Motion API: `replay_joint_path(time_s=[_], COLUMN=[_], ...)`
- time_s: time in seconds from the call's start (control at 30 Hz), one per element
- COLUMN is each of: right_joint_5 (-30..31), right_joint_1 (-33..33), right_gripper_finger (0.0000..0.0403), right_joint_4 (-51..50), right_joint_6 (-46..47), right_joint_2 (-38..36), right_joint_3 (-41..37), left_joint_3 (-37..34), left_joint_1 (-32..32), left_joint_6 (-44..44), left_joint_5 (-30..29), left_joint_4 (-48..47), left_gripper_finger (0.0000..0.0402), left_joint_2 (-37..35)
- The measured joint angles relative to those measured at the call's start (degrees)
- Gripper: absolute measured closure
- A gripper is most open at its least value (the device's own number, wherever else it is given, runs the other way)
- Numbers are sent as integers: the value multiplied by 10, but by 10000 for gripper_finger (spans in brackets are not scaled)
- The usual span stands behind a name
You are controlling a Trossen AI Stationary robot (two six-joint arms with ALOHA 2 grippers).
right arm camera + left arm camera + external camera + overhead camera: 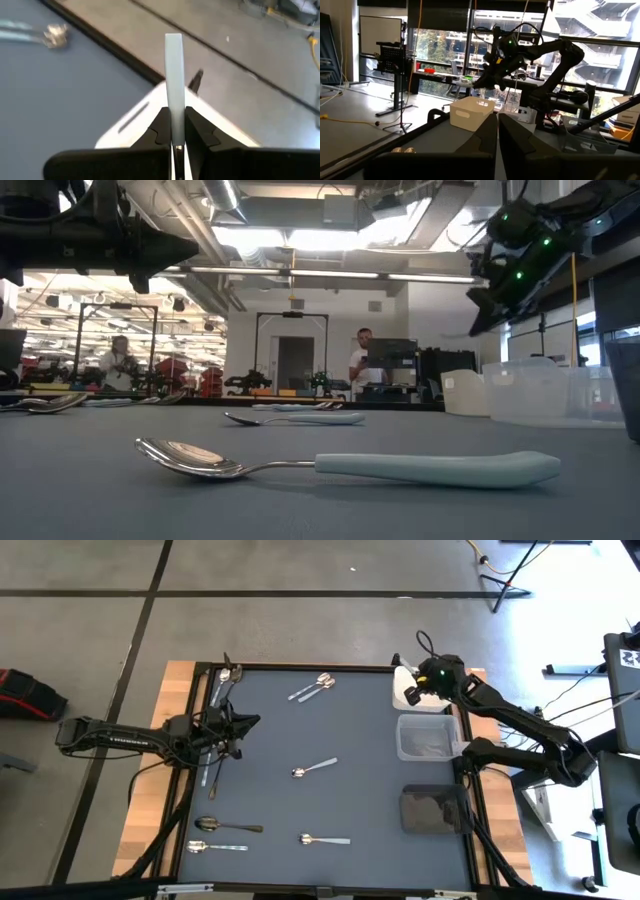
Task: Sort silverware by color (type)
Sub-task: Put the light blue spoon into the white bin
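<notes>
From above, the silverware lies spread on the grey table (330,720). Two pieces (313,689) sit near the far edge, one spoon (313,768) in the middle, one (324,839) near the front, and two more (225,827) at the front left. A small bunch (224,680) rests at the far left corner. The right gripper (412,692) hangs over the white bin (405,698) at the far right corner. A clear bin (427,737) and a dark bin (434,808) line up nearer the front on that side. The left gripper (250,722) waits over the left side of the table.

From table height, the nearest spoon (340,465) has a shiny bowl and a pale blue handle. It looks light, stiff and slippery — the thicker handle seems the best place to pinch it, near its middle, so it does not tip.

In the left wrist view, the left gripper (497,137) has its fingers almost together, with nothing between them. The white bin (471,112) shows far off, under the other arm.

In the right wrist view, the right gripper (174,142) is clamped on a pale blue handle (174,75) that sticks straight out past the fingers. The white bin (150,117) is right below it. The hold is near the piece's middle, but I think the piece could swing or slip — a slow let-go looks safest. Two more pieces (35,32) lie on the table beyond.
</notes>
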Motion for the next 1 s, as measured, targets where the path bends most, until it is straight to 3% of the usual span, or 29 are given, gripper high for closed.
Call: replay_joint_path(time_s=[0.27, 0.47, 0.7, 1.0], right_joint_5=[5, 60, 62, 114], right_joint_1=[-4, -4, -3, -3], right_gripper_finger=[386, 386, 384, 287], right_joint_4=[-53, -44, -16, -32], right_joint_6=[-31, -52, -31, -31], right_joint_2=[57, 101, 150, 139], right_joint_3=[0, 0, 0, 15], left_joint_3=[0, 0, 0, 0], left_joint_1=[0, 0, 0, 0], left_joint_6=[0, 0, 0, 0], left_joint_5=[0, 0, 0, 0], left_joint_4=[0, 0, 0, 0], left_gripper_finger=[391, 391, 391, 391], left_joint_2=[0, 0, 0, 0])
